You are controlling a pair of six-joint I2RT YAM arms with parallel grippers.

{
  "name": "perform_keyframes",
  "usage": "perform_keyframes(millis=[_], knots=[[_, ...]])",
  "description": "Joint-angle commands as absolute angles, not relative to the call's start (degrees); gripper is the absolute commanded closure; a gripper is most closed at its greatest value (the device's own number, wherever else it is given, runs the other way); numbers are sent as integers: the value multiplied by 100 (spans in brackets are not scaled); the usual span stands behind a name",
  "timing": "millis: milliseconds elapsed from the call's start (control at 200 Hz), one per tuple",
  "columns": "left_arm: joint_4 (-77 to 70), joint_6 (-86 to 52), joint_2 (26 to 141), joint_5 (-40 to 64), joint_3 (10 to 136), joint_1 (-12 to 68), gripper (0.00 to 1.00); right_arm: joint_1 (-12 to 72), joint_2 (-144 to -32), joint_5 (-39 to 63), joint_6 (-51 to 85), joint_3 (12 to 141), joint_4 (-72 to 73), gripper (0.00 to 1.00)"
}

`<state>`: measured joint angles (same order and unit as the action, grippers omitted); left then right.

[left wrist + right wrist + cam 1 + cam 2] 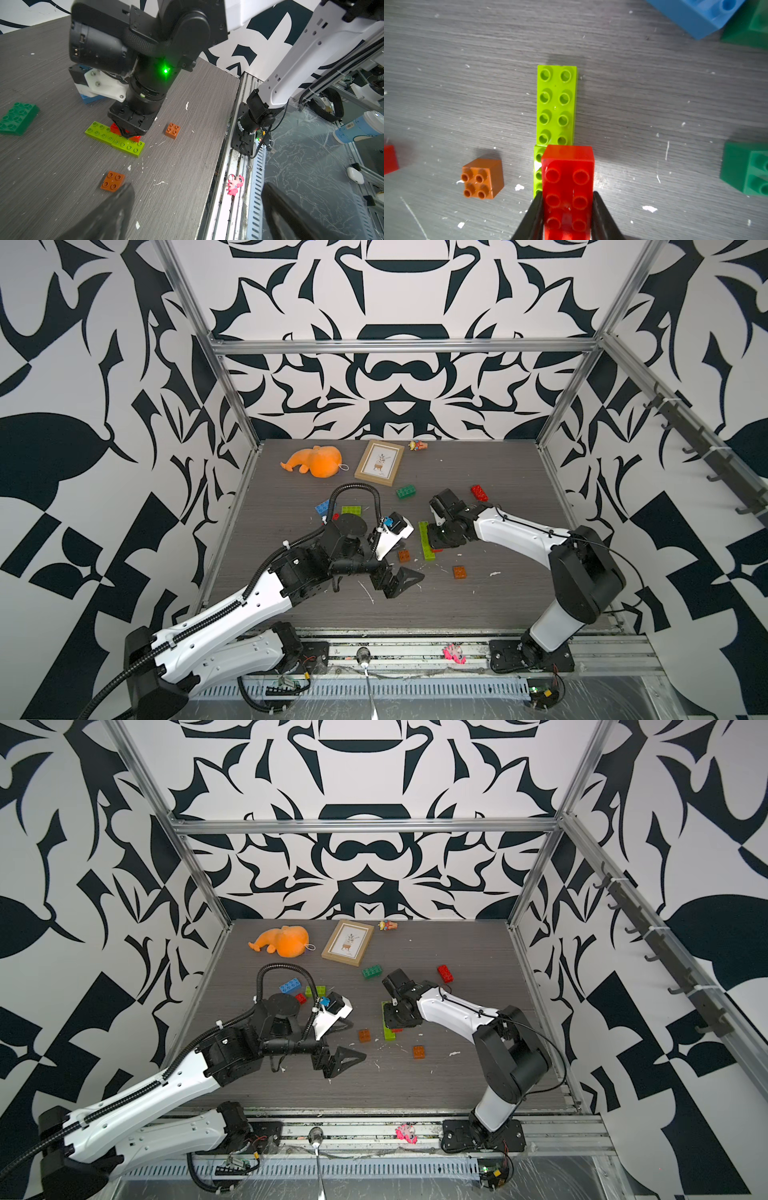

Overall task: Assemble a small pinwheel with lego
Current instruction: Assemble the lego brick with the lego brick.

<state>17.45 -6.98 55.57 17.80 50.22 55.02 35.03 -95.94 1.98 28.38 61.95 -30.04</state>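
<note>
Grey wood-grain tabletop (478, 605), flecked with white specks, sits inside a metal frame with black-and-white patterned walls. At the centre of both top views, two lime green 2x4 studded plastic bricks (424, 537) lie end to end as one bar. The right gripper (567, 205) has its jaws narrowed onto the long sides of a red 2x4 studded brick (568, 166). It holds the brick over the nearer lime brick, a little off to one side, with the far end level with the joint. I cannot tell whether it is pressed home. The left gripper (407, 584) hangs empty with its jaws spread wide, lower left of the bar in the top views.

The build looks early to me. One bar is laid and a second layer is going on; the other blades and any hub piece are left.

The top views show these bricks:
- **Lime green:** three, the third lime brick (309, 991) lying at centre left.
- **Blue:** one blue 2x4 brick (290, 984), beside that third lime brick.
- **Red:** three, made up of the held one, a loose red brick (481, 492) right of centre, and a red piece (300, 997) mostly hidden by the left arm.
- **Dark green:** one dark green 2x4 brick (404, 492).
- **Orange-brown:** two orange-brown square 2x2 bricks (404, 556), the second orange-brown brick (459, 571) lying lower right of the bar.

The right wrist view also shows blue plastic (695, 16) and dark green plastic cut off at its right edge. I cannot match these to the bricks above, so the blue and dark green counts may be higher.
</note>
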Motion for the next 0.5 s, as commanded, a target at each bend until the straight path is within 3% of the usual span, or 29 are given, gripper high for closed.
perform_keyframes(millis=[0,495], knots=[[1819,-633,5528,1794,5071,5528,0,3540,-9566,34,2920,6484,-2974,87],[1827,-620,5520,1820,5072,5553,0,3537,-9927,61,2878,6819,-2991,88]])
